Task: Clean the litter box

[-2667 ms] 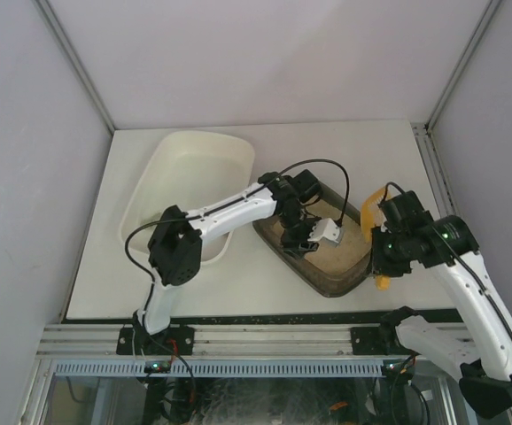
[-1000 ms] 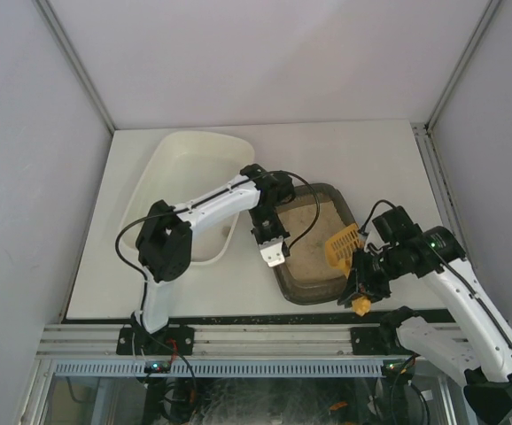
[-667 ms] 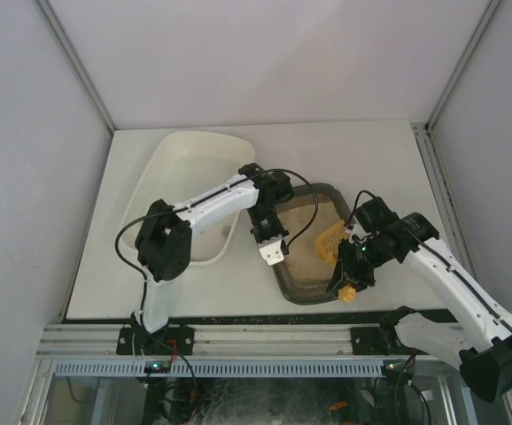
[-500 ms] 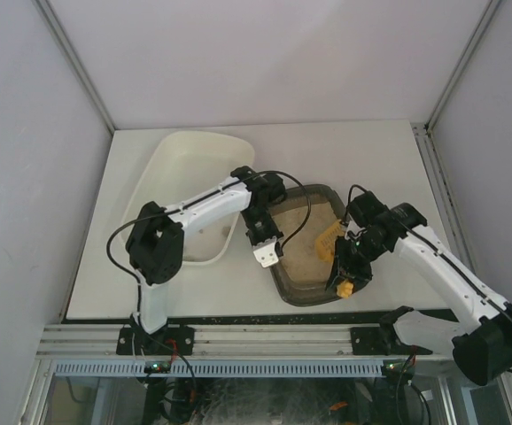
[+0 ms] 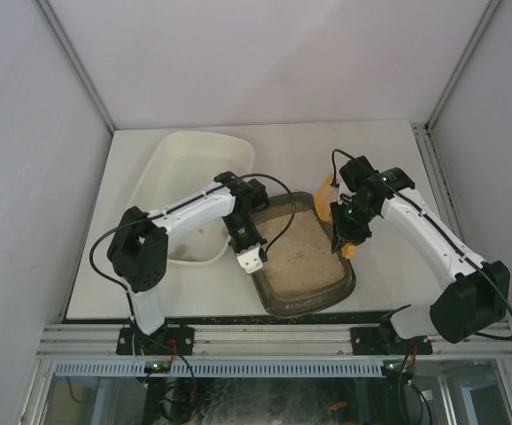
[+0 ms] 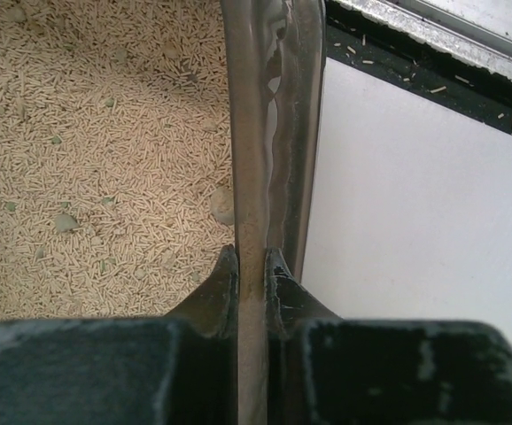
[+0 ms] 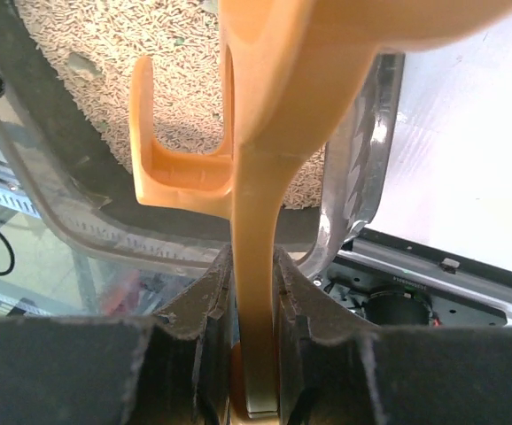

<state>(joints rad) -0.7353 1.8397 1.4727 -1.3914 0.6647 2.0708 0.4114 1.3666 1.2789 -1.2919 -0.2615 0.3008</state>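
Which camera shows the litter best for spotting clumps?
Left wrist: the litter fills its left half up close, single pellets and grey lumps clear. Top shows most of the bed, no detail. Right wrist shows a patch behind the scoop.

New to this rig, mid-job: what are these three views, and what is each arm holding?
Two robot arms are bolted at the near edge of a white table. The wide picture looks down from above and behind them; the other two come from a camera on each wrist. On the table sit a white tub and the dark litter box of pale pellet litter. The left gripper is shut on the litter box's rim. The right gripper is shut on the handle of an orange scoop, at the box's far right side.
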